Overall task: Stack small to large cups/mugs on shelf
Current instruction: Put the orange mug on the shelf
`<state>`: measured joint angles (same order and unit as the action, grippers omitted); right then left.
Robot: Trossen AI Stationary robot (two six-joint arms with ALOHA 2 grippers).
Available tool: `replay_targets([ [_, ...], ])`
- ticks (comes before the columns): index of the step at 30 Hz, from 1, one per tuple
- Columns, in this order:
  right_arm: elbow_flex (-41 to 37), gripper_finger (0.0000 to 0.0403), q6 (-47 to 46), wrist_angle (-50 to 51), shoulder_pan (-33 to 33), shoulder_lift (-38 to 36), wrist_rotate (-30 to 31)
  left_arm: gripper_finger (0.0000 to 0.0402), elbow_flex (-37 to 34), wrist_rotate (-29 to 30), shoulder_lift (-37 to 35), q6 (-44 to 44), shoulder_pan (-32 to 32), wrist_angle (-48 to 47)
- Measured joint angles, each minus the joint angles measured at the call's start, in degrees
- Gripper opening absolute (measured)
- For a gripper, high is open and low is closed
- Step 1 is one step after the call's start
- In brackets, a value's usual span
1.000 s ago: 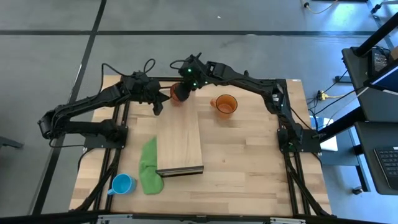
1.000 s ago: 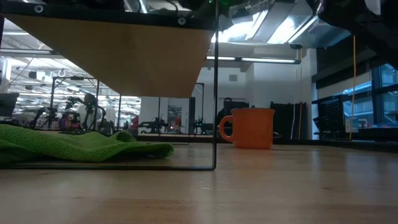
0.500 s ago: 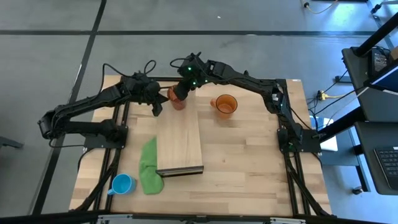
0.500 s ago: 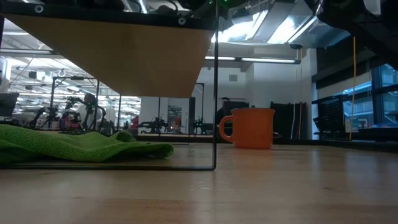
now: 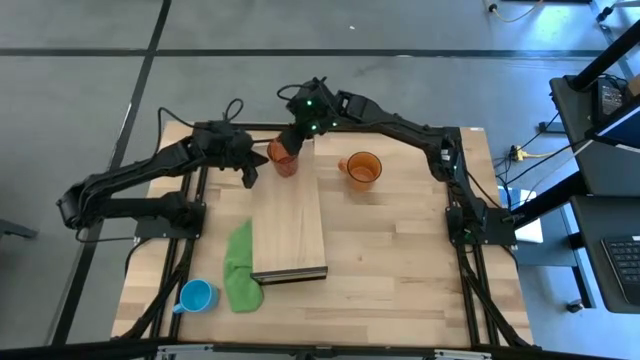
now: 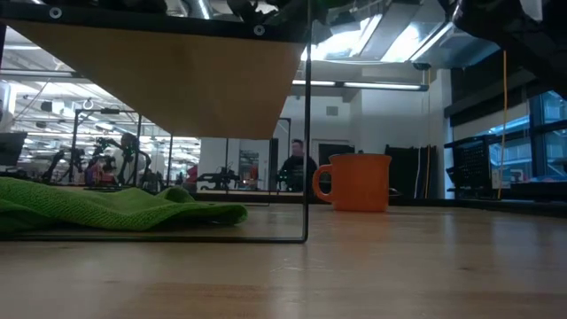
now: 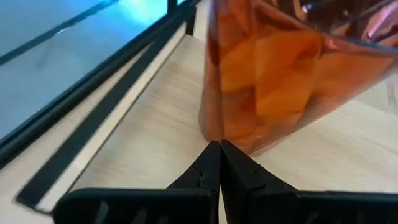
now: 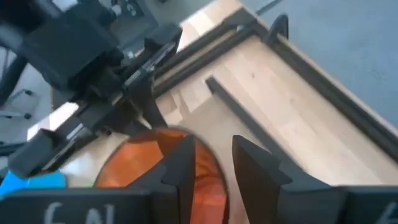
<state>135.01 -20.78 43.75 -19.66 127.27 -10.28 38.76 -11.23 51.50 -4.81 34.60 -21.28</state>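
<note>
Dark red translucent tumbler (image 5: 284,160) upright at the far end of the shelf (image 5: 288,228), midway between its left and right edges. Right gripper (image 5: 293,139) directly above the tumbler, fingers (image 8: 180,169) parted, one inside the mouth and one outside the rim, not clearly clamped on the wall. Left gripper (image 5: 252,172) just left of the tumbler at the shelf's far-left corner, fingers (image 7: 219,163) pressed together, tips at the foot of the red wall (image 7: 273,81).

Orange translucent handled mug (image 5: 362,169) on the tabletop (image 5: 400,260) right of the shelf's far end, apart from both grippers. Light blue handled mug (image 5: 197,296) at the near-left corner of the table, beside the green cloth (image 5: 240,268) lying along the shelf's left side.

Against half a second ago: right wrist pulled slightly farther back and higher over the tumbler; left arm shifted a little to the left; tumbler, both mugs and cloth unmoved. Person (image 6: 294,168) newly visible far off in the room behind the orange mug (image 6: 359,182).
</note>
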Motion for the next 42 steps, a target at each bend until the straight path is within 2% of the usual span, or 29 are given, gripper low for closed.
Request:
replay_targets([
  [8, 0.0, 0.0108, 0.1, -2.9, -1.5, -1.7, -0.5, 0.0, 0.0, 0.0, 0.1, -0.6, 0.0, -1.4],
  [11, 0.0, 0.0108, 2.9, -0.6, -2.3, -4.1, 0.9, 0.0, 0.0, 0.6, -0.2, -0.6, 0.0, -1.9],
  [16, 0.1, 0.0108, 9.4, 14.3, -4.1, -11.2, 15.1, 0.0, 0.0, 1.9, -4.7, -0.7, 0.0, -4.0],
  [18, -0.1, 0.0108, 9.5, 21.4, -5.8, -12.9, 15.8, 0.0, 0.0, 1.1, -7.7, -1.2, 0.0, -3.8],
  [21, -2.3, 0.0108, 9.8, 30.0, -8.3, -13.8, 13.2, 0.0, 0.0, -1.4, -12.5, -3.6, 0.0, -3.5],
  [24, -6.3, 0.0108, 12.1, 34.5, -10.6, -14.0, 11.1, 0.0, 0.0, -4.4, -17.2, -7.0, 0.0, -3.5],
  [27, -12.0, 0.0108, 13.7, 34.3, -13.3, -14.0, 5.2, 0.0, 0.0, -6.4, -20.9, -9.8, -0.2, -3.5],
  [33, -25.2, 0.0109, 16.5, 34.1, -18.4, -17.2, 3.7, 0.0022, 0.0, -2.5, -27.3, -12.6, -2.1, -3.8],
  [38, -36.4, 0.0138, 13.9, 32.1, -21.2, -24.8, 2.3, 0.0064, 0.0, 1.4, -29.9, -14.6, -2.9, -7.1],
  [42, -46.5, 0.0179, 8.4, 25.3, -22.1, -33.7, 1.2, 0.009, 0.0, 2.5, -29.8, -14.6, -2.9, -8.6],
])
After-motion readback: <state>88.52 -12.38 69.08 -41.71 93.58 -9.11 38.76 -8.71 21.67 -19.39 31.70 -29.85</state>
